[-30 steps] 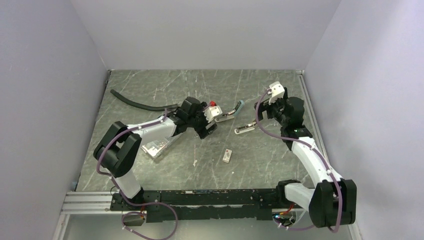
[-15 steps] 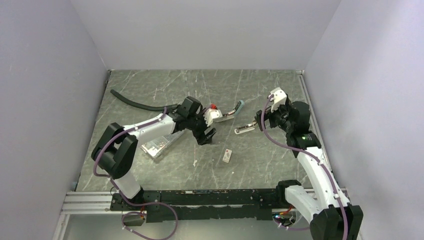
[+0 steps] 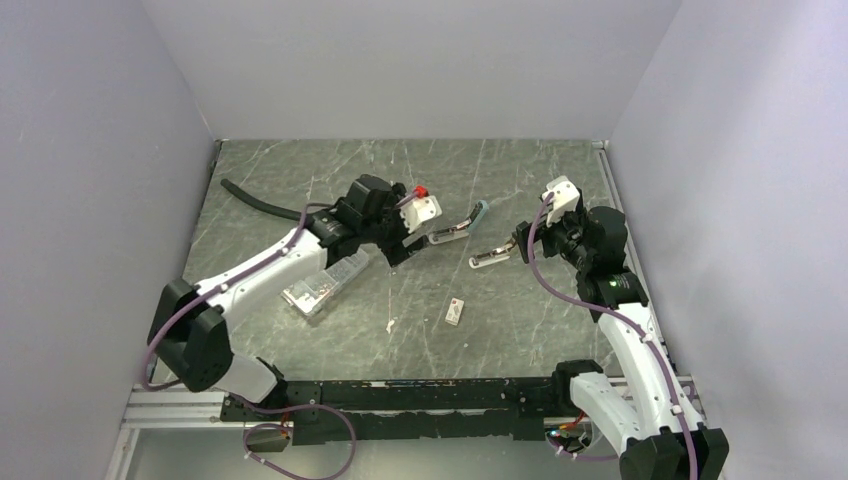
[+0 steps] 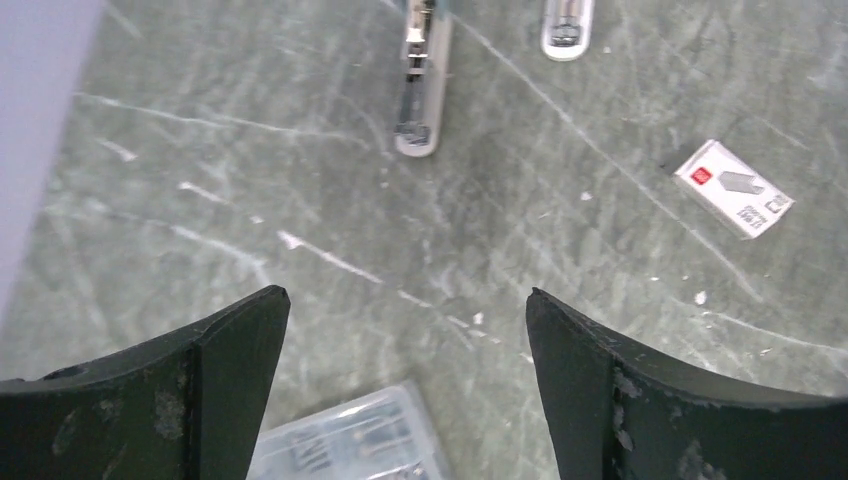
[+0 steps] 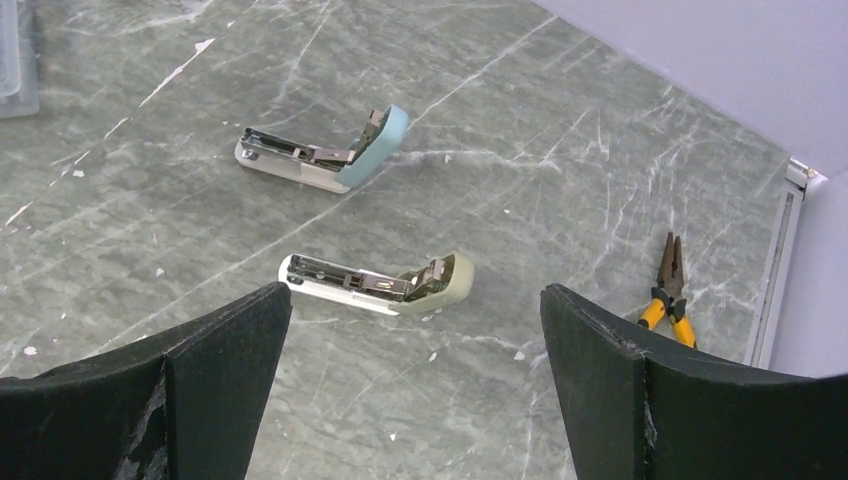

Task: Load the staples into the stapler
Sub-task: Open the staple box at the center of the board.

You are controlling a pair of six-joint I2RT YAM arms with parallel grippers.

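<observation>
Your overhead camera, above and behind the arm bases (image 3: 255, 375), looks down on the whole marbled table (image 3: 300, 170). Your left wrist camera hangs close, looking steeply down; the right wrist looks obliquely across to a wall (image 5: 700, 50). All three share the blue stapler (image 5: 320, 165) and cream stapler (image 5: 380, 283); overhead and left wrist share the staple box (image 4: 735, 188).

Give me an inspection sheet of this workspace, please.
Surface: scratched green marbled table, white specks.
Job's things: staple box lying alone; blue-tipped stapler and cream stapler, both hinged open.
Clutter: clear compartment case, pliers, black hose.
Grippers: left gripper and right gripper open, empty.
Cables: purple cables along both arms.
Surroundings: plain lilac walls.
</observation>
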